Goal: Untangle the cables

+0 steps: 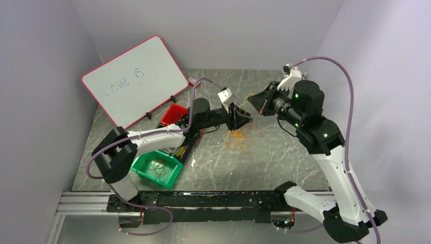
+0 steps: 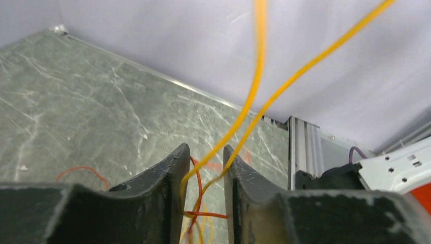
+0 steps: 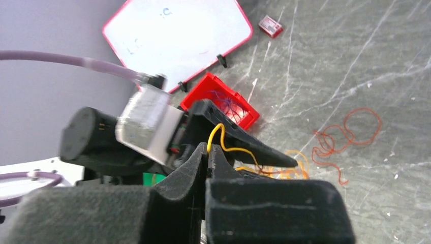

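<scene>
The cables lie as a loose tangle of orange, yellow and reddish loops on the grey table, just below both grippers. My left gripper hangs over the tangle. In its wrist view the jaws stand a little apart, and yellow strands and a red strand run up through the gap. My right gripper is shut on a yellow cable, pinched at its fingertips. That cable arches over one left finger. Reddish loops lie apart on the table.
A pink-rimmed whiteboard leans at the back left. A red bin stands in front of it, beside the left arm. A green bin holding some loops stands at the front left. A small red-and-white object lies by the back wall.
</scene>
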